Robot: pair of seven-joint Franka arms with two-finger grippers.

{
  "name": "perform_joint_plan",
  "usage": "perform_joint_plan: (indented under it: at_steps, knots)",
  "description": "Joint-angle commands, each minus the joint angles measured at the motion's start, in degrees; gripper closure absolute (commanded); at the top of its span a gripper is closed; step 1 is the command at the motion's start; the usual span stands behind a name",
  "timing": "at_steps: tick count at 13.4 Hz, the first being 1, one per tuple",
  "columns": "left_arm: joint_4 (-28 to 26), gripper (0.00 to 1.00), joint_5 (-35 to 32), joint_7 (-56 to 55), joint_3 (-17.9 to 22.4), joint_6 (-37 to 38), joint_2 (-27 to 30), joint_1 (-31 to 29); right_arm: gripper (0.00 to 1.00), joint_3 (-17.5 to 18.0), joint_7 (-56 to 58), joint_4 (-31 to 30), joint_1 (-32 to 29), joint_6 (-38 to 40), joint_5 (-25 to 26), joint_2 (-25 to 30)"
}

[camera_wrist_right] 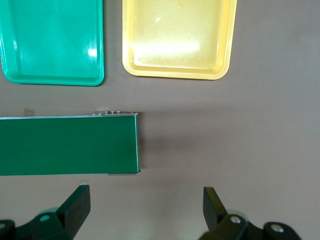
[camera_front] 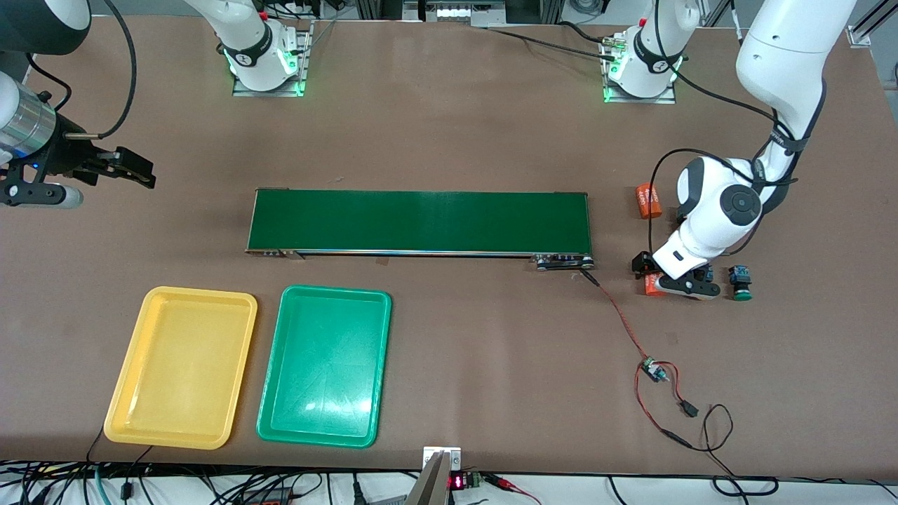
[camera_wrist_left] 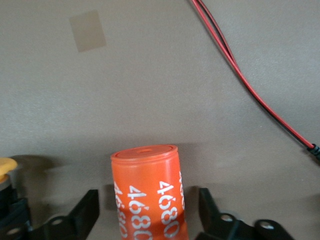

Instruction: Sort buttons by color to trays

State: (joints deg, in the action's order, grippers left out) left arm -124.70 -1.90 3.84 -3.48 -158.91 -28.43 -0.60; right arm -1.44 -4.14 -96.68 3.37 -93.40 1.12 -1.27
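My left gripper (camera_front: 663, 280) is low at the left arm's end of the table, open around an orange cylinder printed 4680 (camera_wrist_left: 147, 190), with a gap on each side. A green button (camera_front: 740, 283) lies beside the hand. A second button (camera_front: 707, 273) is mostly hidden by the hand; an orange-yellow cap (camera_wrist_left: 4, 167) shows at the edge of the left wrist view. The other buttons are hidden. The yellow tray (camera_front: 181, 365) and green tray (camera_front: 325, 365) lie side by side, both empty. My right gripper (camera_front: 133, 168) waits open over the right arm's end of the table.
A long dark-green conveyor belt (camera_front: 421, 221) lies across the middle. A second orange cylinder (camera_front: 649, 201) lies farther from the front camera than the left hand. Red-black wires and a small circuit board (camera_front: 652, 368) run from the belt's end toward the front edge.
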Motion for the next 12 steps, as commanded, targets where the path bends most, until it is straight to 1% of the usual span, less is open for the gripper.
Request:
perform_joint_plan:
  at_steps: [1,2,3,4,6,8,9,10,12]
  knots:
    - [-0.02,0.60,-1.09,0.46,0.05,-0.18,1.09,0.16,0.00,-0.06,-0.26,-0.08,0.06,-0.21,-0.33,0.13]
    - [0.07,0.67,-1.09,0.90,0.05,0.00,1.35,0.08,0.00,-0.06,-0.26,-0.08,-0.03,-0.21,-0.41,0.04]
    - [0.42,0.72,-1.09,1.86,0.05,0.96,1.62,0.08,0.00,-0.06,-0.26,-0.08,-0.03,-0.21,-0.42,0.13]
    - [1.20,0.74,-1.09,2.30,0.05,2.45,2.40,-0.10,0.00,-0.06,-0.26,-0.08,-0.03,-0.21,-0.42,0.13]
    - [4.53,0.75,-1.09,3.62,0.05,9.28,4.34,-0.36,0.00,-0.06,-0.26,-0.08,-0.03,-0.21,-0.42,0.13]
    - [10.06,0.74,-1.09,6.16,-0.04,18.68,5.31,-0.36,0.00,-0.06,-0.26,-0.08,-0.03,-0.12,-0.50,0.13]
    - [11.57,0.74,-1.17,7.92,-0.21,22.03,5.66,-0.28,0.00,-0.06,-0.26,-0.08,-0.11,-0.21,-0.50,0.04]
    - [11.76,0.74,-1.17,9.59,-0.48,23.71,6.27,-0.10,0.00,-0.14,-0.17,-0.08,-0.20,-0.21,-0.50,-0.13]
    - [11.50,0.75,-1.00,16.86,-4.41,26.53,8.38,-0.45,0.00,-0.23,0.01,-0.08,-0.20,-0.12,-0.50,-0.13]
